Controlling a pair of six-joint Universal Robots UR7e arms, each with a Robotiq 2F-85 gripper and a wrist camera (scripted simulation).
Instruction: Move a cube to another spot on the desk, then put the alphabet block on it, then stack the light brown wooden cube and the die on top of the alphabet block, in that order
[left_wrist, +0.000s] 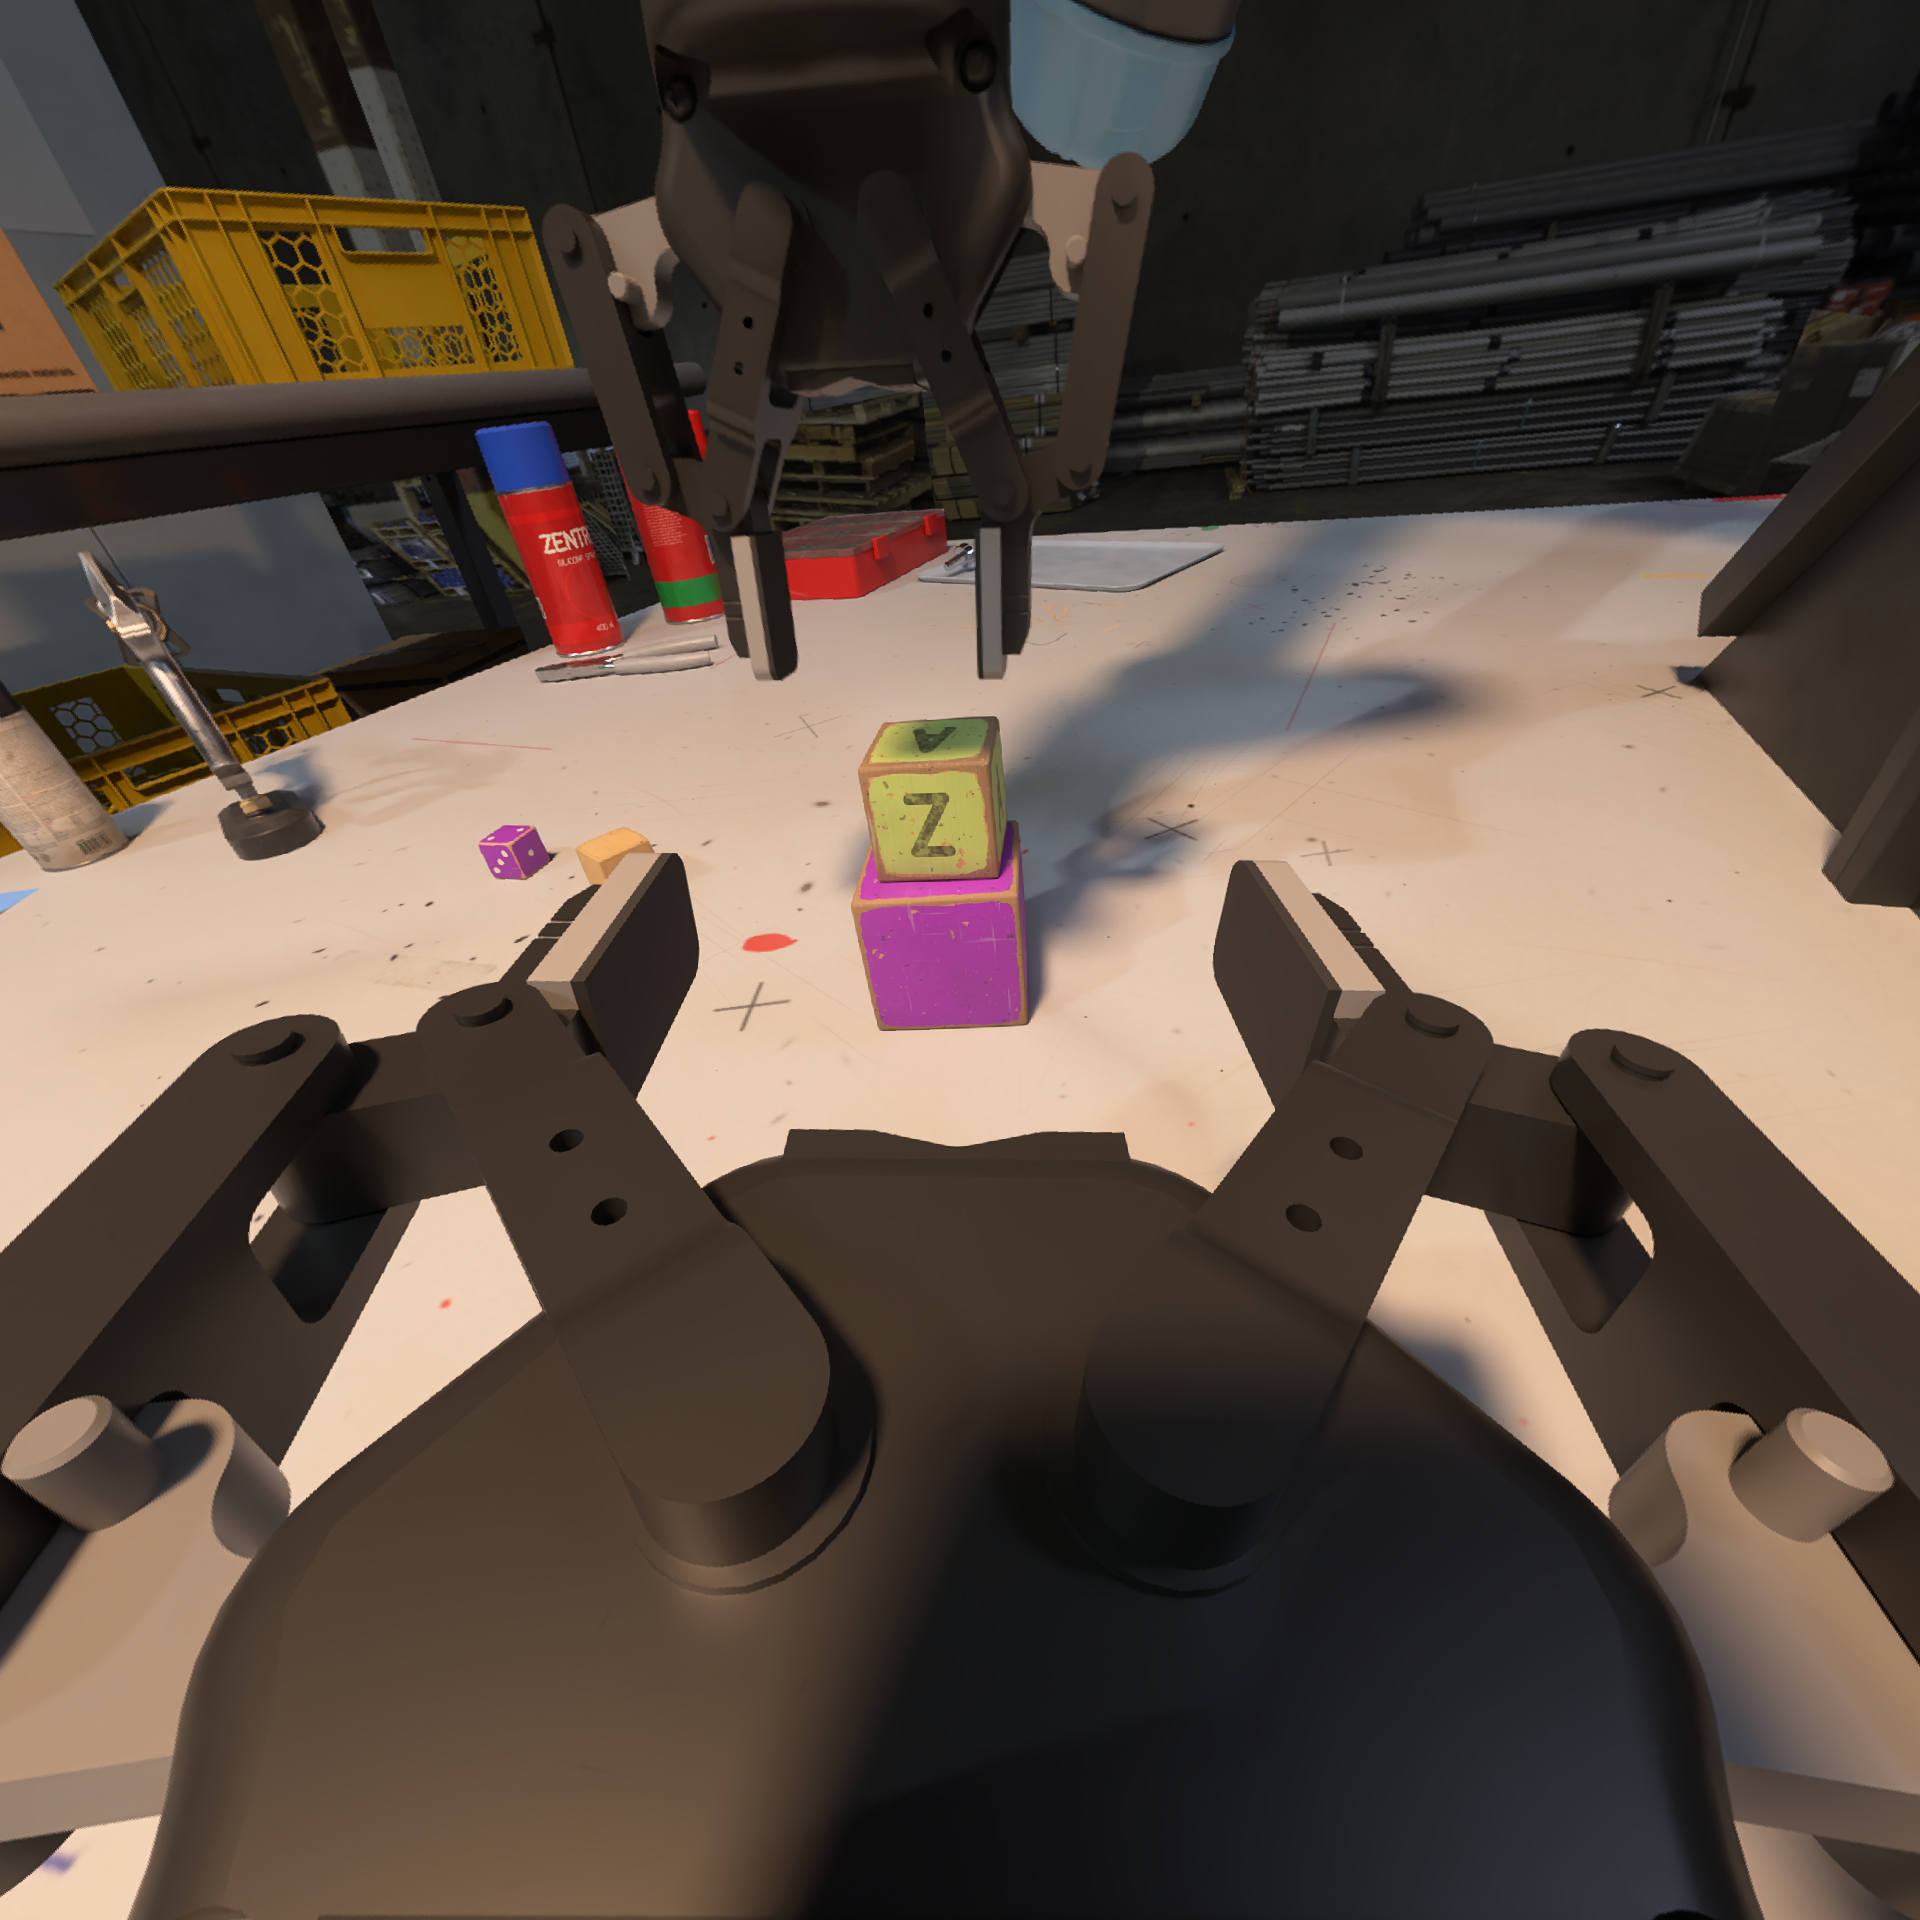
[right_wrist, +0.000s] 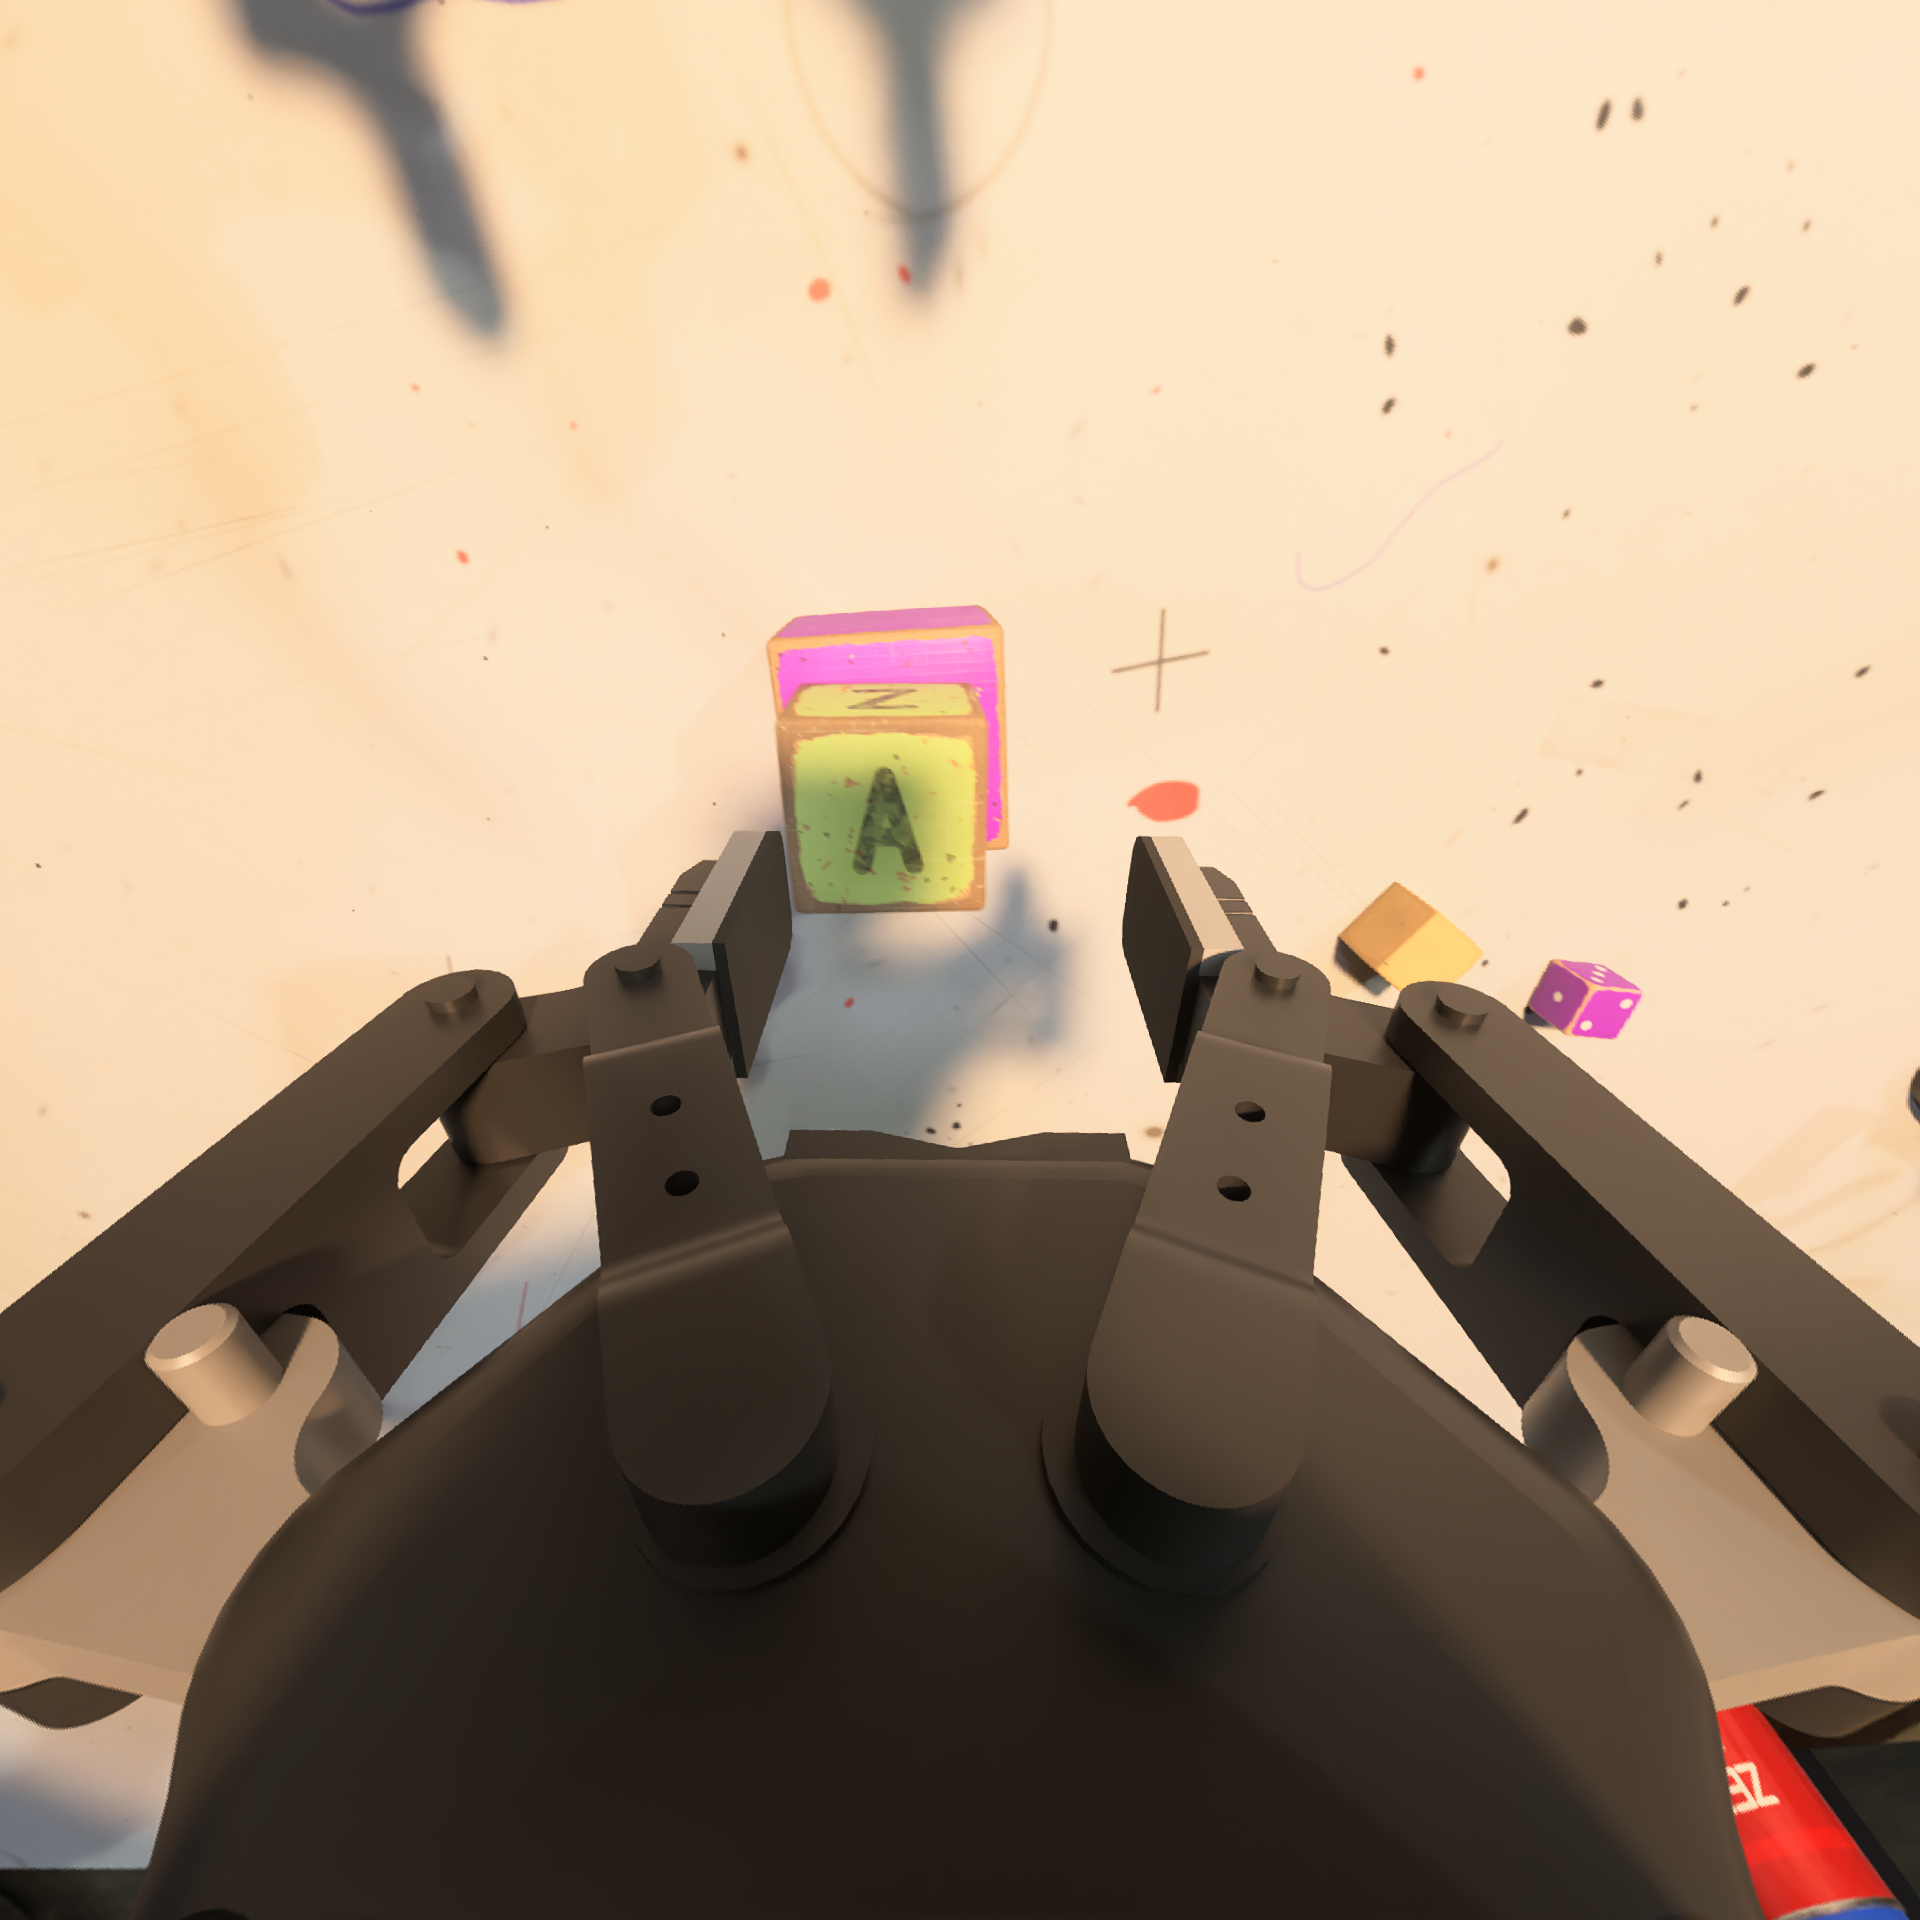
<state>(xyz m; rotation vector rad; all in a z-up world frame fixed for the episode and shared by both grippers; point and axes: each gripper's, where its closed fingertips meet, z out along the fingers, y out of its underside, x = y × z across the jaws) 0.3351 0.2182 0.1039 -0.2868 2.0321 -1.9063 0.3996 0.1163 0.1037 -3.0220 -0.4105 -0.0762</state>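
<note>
Both tools stand with jaws spread and nothing between them. From its own wrist view the left tool (left_wrist: 956, 935) sits low over the pale, speckled surface (left_wrist: 1351, 1091), fingers wide apart, facing a two-piece stack. That stack is a magenta cube (left_wrist: 940, 961) resting on the surface with the green alphabet block (left_wrist: 932, 798) set upright on top of it; the block is smaller than the cube and sits toward the side of the cube's top that faces away from the left tool.

Above the stack hangs the right tool (left_wrist: 878, 613), pointing down, its two pads apart and clear of the block, touching nothing. In the right wrist view the right tool (right_wrist: 956, 935) looks almost straight down: the alphabet block (right_wrist: 883, 816) lies just ahead of the fingertips, with the magenta cube (right_wrist: 914, 649) showing beyond and under it.

Off to one side of the stack, well apart from it, lie the light brown wooden cube (left_wrist: 613, 852) and the purple die (left_wrist: 513, 852), near each other but not touching, both flat on the surface. The right wrist view shows the same pair, wooden cube (right_wrist: 1408, 935) nearer the stack and die (right_wrist: 1584, 997) farther out.

Along the far edge of the surface, seen from the left wrist view, stand a red spray can (left_wrist: 551, 540) with a blue cap, a red case (left_wrist: 862, 551) and a flat grey tray (left_wrist: 1101, 566). A small red spot (left_wrist: 769, 942) marks the surface beside the magenta cube.
</note>
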